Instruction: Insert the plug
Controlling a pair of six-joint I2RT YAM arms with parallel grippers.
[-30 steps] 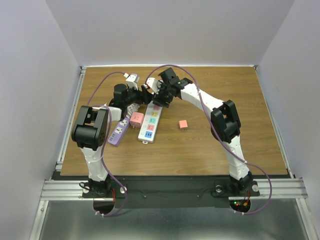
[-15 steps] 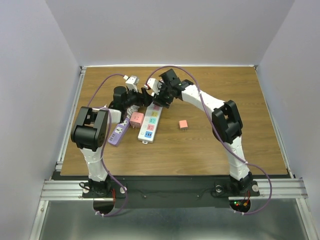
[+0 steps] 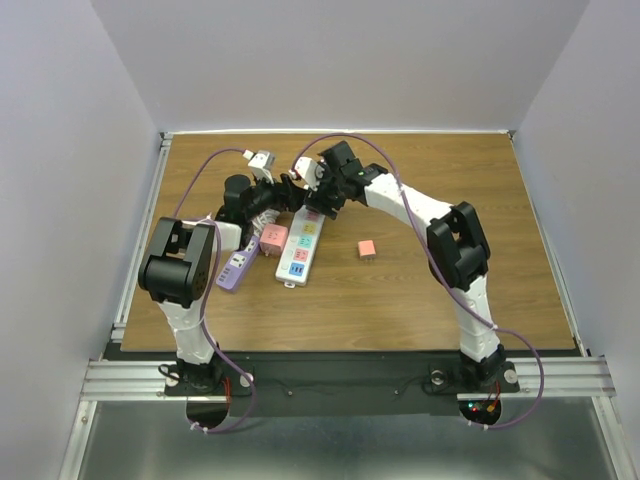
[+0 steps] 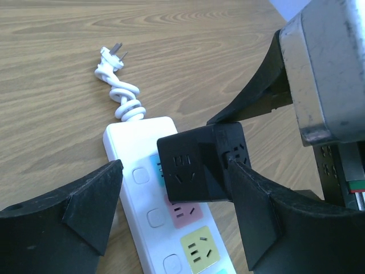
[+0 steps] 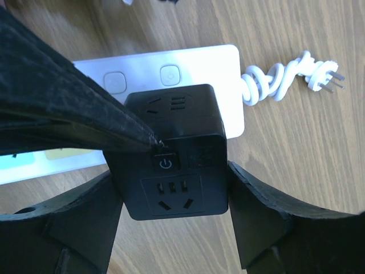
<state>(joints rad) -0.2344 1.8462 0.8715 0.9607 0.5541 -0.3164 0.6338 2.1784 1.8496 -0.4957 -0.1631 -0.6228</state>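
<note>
Left pincer [image 4: 174,191] leftward; plug [image 5: 171,154] underside hidden

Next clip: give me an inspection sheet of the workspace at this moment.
Surface: wooden table, no spills seen.
Job's things: black adapter cube sits over the far end of the white power strip.
Clutter: purple power strip, pink adapter, small pink block.
Hands: left hand open, cube between its fingers; right hand flanks the cube closely, grip unclear.
Cables: white cord coiled, its plug lying loose; purple cables loop along both arms.
Surroundings: grey walls, metal rail at the near edge.
</note>
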